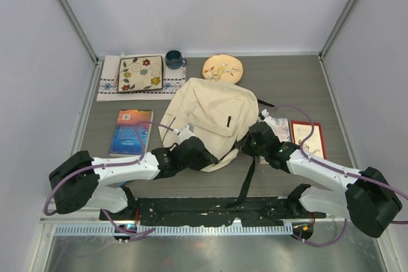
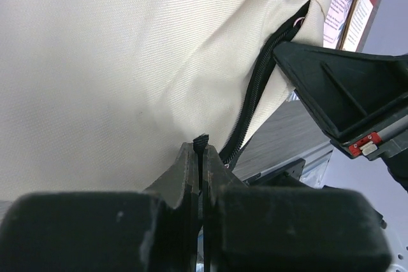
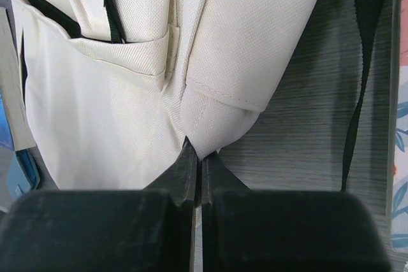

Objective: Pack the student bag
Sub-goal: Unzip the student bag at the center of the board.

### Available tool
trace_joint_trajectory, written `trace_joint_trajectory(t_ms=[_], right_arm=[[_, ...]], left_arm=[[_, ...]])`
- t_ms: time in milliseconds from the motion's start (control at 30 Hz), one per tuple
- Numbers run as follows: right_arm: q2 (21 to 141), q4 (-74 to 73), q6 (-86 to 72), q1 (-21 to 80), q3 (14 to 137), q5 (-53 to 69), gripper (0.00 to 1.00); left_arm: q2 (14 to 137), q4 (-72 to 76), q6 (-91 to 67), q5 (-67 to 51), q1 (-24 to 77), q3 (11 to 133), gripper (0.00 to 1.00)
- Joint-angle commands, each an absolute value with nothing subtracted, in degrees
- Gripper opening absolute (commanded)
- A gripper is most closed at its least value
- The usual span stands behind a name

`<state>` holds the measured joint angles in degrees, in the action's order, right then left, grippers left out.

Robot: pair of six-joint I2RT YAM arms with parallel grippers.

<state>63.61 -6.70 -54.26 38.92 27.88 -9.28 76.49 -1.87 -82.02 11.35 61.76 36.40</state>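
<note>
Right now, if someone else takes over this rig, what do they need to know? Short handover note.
Left gripper: shut on a black zipper tab at the near-left edge of the student bag.
Right gripper: shut on a cream fabric corner at the bag's near-right side.
The bag lies mid-table, with the blue book to its left and the red-bordered book to its right, both outside it.
Done: both grips on the bag.
Left: open it and load the books; nothing visibly packed.
</note>
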Motion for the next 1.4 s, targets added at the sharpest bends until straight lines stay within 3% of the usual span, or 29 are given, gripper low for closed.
trace_joint_trajectory(t_ms=[0, 300, 467, 700, 1067, 1167, 1200, 1233, 1300, 1367], right_arm=[[63.72, -2.2, -53.88, 34.99, 29.45, -15.21, 0.01], [63.02, -0.35, -52.47, 33.13, 28.13, -11.34, 0.01], [59.33, 7.72, -52.38, 33.49, 22.95, -5.28, 0.01], [54.93, 5.19, -53.52, 33.84, 16.53, -6.68, 0.01], [60.99, 5.01, -49.93, 33.05, 21.44, -3.01, 0.01], [59.16, 3.52, -49.48, 33.05, 22.85, 1.38, 0.24], [58.19, 2.65, -49.92, 33.05, 23.03, 2.36, 0.42], [55.31, 1.85, -50.18, 33.05, 23.11, 2.9, 0.49], [51.96, -1.38, -51.06, 33.05, 23.29, 4.04, 0.6], [46.88, -4.29, -51.33, 32.96, 23.9, 4.13, 0.63]], left_arm=[[72.78, -11.15, -78.84, 12.04, 62.49, 34.54, 0.0], [67.77, -21.96, -77.17, 17.93, 62.49, 35.59, 0.0], [66.36, -21.27, -78.83, 18.28, 62.49, 35.77, 0.0], [64.25, -23.64, -81.12, 18.54, 62.49, 36.92, 0.0], [58.19, -29.53, -80.95, 21.27, 62.05, 33.75, 0.0], [57.74, -28.22, -80.77, 21.36, 62.05, 33.58, 0.0], [57.92, -27.34, -80.86, 21.36, 62.05, 33.57, 0.0], [58.53, -25.85, -80.95, 21.36, 62.05, 33.66, 0.0], [59.32, -24.53, -81.04, 21.27, 62.05, 34.1, 0.0], [60.9, -23.29, -80.95, 21.27, 62.05, 34.97, 0.0]])
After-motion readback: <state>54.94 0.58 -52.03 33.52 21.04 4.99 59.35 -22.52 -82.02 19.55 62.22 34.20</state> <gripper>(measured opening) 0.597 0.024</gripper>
